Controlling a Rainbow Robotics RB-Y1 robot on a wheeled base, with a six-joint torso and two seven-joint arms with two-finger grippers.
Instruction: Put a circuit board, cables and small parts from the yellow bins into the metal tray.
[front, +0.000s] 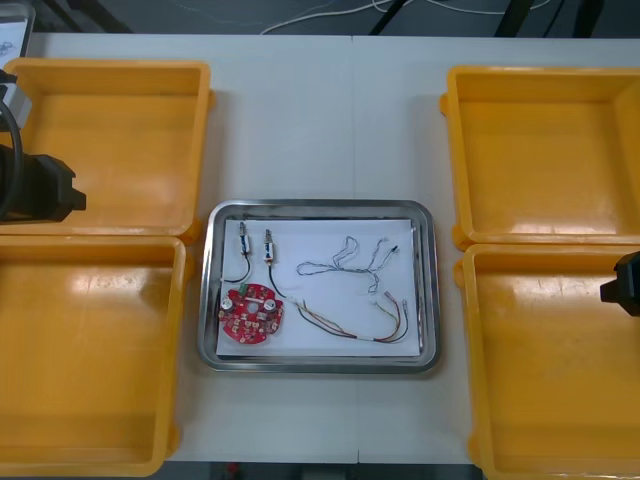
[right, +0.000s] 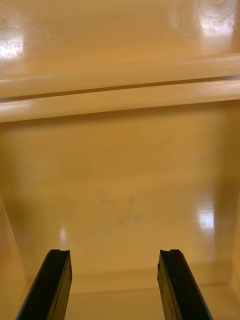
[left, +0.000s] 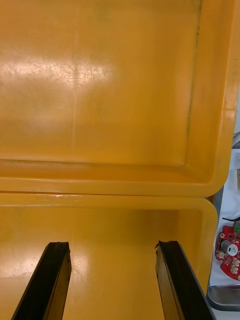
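Observation:
The metal tray (front: 318, 362) lies at the table's middle, white inside. In it are a round red circuit board (front: 252, 317), two small metal parts (front: 256, 245) with black cables, a twisted blue and white cable (front: 350, 256) and a red and yellow cable (front: 362, 325). My left gripper (left: 112, 280) hangs open over the bare floor of a left yellow bin (left: 100, 90), with the circuit board (left: 229, 251) beyond the bin's wall. My right gripper (right: 116, 285) stands open over a bare right yellow bin (right: 120, 175). Both arms sit at the table's sides (front: 40, 188) (front: 625, 283).
Two yellow bins stand at the left (front: 110, 140) (front: 85, 360) and two at the right (front: 545, 150) (front: 560, 370), all bare inside. White table shows between the bins and the tray.

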